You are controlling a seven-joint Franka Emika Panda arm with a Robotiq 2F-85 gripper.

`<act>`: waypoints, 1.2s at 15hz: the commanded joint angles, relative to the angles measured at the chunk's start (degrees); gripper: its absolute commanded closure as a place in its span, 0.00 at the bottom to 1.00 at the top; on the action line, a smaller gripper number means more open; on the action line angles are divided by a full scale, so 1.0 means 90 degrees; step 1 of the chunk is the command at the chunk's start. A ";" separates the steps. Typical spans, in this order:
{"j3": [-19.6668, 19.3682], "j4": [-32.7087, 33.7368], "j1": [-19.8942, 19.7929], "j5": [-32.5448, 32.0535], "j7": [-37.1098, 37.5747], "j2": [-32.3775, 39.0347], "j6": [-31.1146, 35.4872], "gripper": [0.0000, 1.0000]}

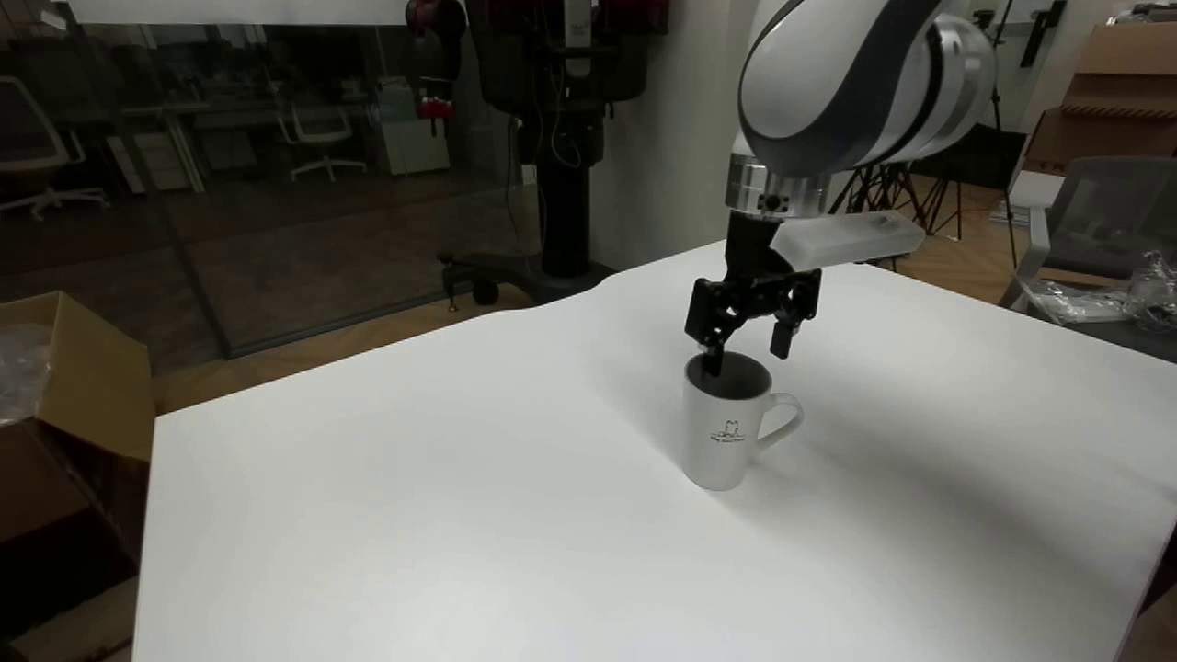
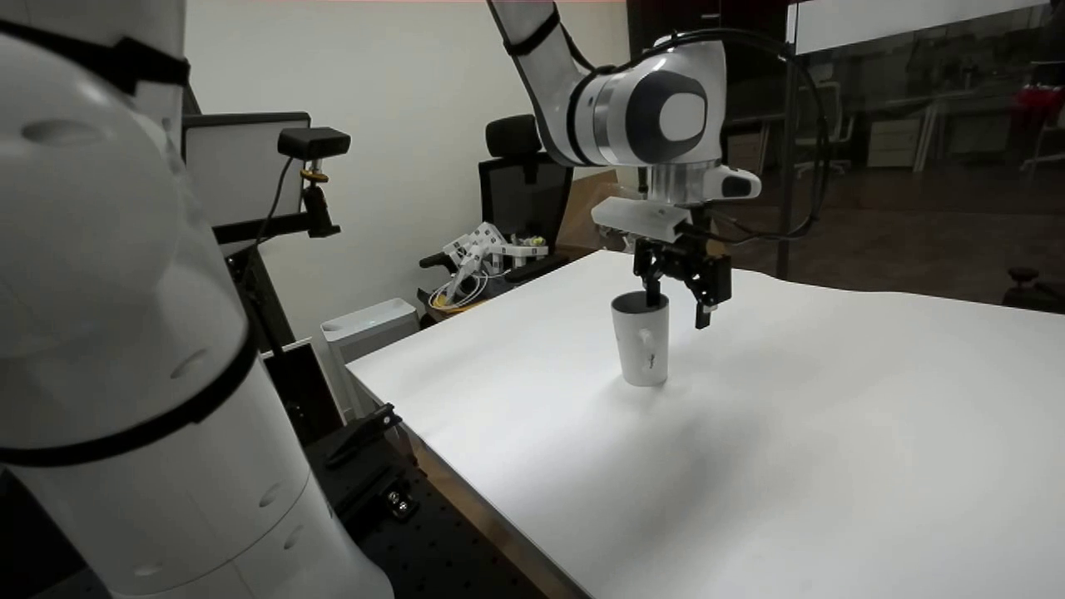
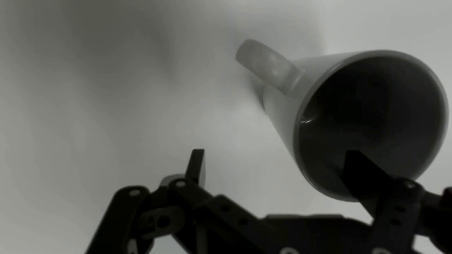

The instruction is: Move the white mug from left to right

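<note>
The white mug [image 1: 710, 450] stands upright on the white table, with a dark interior and a small printed mark on its side. It also shows in an exterior view [image 2: 634, 345] and in the wrist view [image 3: 282, 102], where its handle points to the upper left. My gripper [image 1: 747, 358] is open above the mug, as also seen in an exterior view [image 2: 678, 314] and the wrist view [image 3: 275, 151]. One finger dips into the mug's mouth. The other finger is outside the mug, apart from its wall, on the handle side in an exterior view. The mug's base is hidden in the wrist view.
The white table [image 1: 414, 515] carries the mug; its edge also shows in an exterior view [image 2: 466, 491]. An open cardboard box [image 1: 101, 386] stands beyond the table's edge. A chair [image 1: 1113, 221] and a black chair [image 2: 532, 195] stand behind the table. A camera [image 2: 314, 143] is mounted near the arm's base.
</note>
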 commanded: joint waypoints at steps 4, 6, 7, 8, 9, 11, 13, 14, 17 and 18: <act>-0.0082 0.0675 0.0278 -0.0214 0.0345 0.0408 -0.0418 0.40; -0.0062 0.0736 0.0302 -0.0192 0.0317 0.0439 -0.0447 0.54; -0.0034 0.0761 0.0297 -0.0160 0.0266 0.0446 -0.0477 0.61; -0.0009 0.0788 0.0292 -0.0135 0.0226 0.0457 -0.0524 0.67; 0.0010 0.0807 0.0289 -0.0115 0.0199 0.0465 -0.0547 0.75; 0.0049 0.0838 0.0282 -0.0089 0.0141 0.0472 -0.0593 0.89; 0.0110 0.0867 0.0247 -0.0035 0.0023 0.0471 -0.0710 0.99; 0.0137 0.0878 0.0238 -0.0023 -0.0039 0.0470 -0.0766 1.00; 0.0113 0.0709 0.0262 -0.0077 -0.0018 0.0413 -0.0614 0.91; 0.0113 0.0707 0.0261 -0.0077 -0.0018 0.0413 -0.0609 0.91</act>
